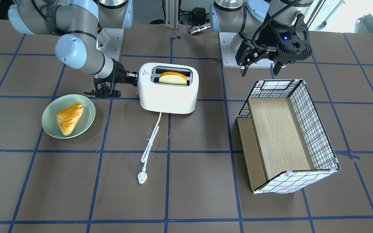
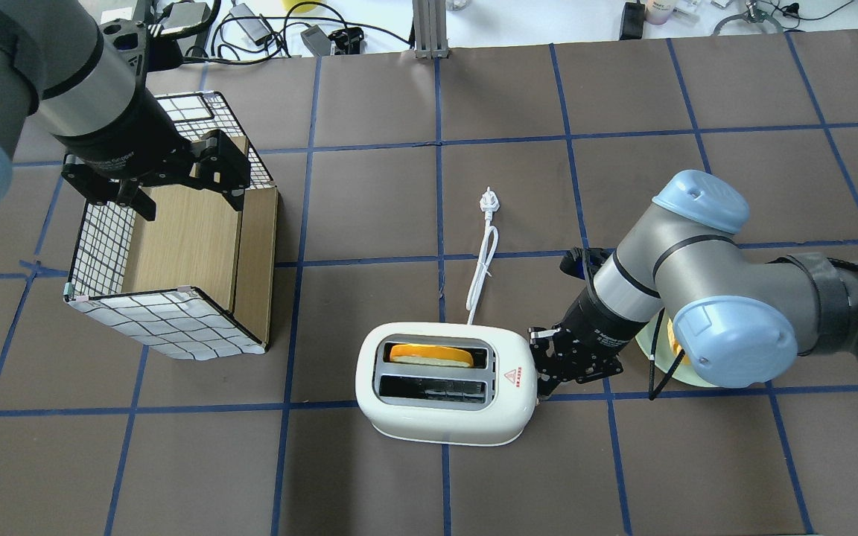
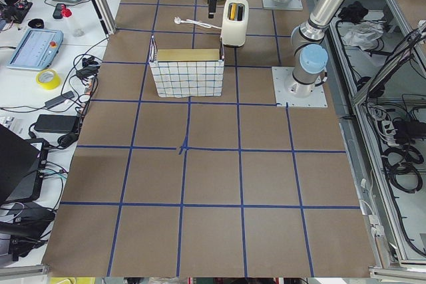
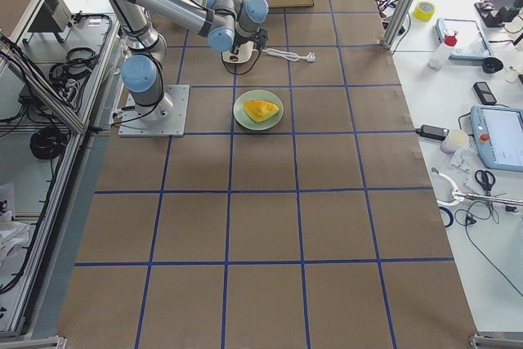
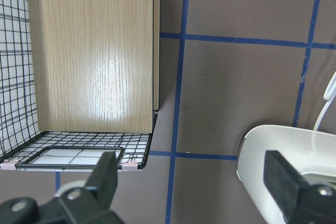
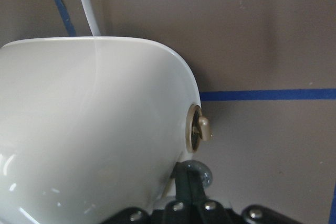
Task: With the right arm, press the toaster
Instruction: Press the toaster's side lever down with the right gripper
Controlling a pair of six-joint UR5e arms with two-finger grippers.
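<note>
One toaster (image 1: 168, 97), lever (image 6: 206, 173) facing right gripper (image 1: 136, 79); fingers (image 6: 184, 184) closed together, tip at lever. Left gripper (image 1: 260, 68) spread wide, farther, by basket (image 1: 312, 129).

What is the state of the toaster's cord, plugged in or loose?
Loose. The plug at the end of the cord lies free on the table, in no socket.

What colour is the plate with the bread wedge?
Pale green plate, plain, no pattern; shows best in the exterior front-facing view.

A robotics lab — blue-taped grid worktop (image 3: 213, 184), teach pendants (image 4: 500, 138) and loose cables (image 3: 398, 157) along the side benches.
</note>
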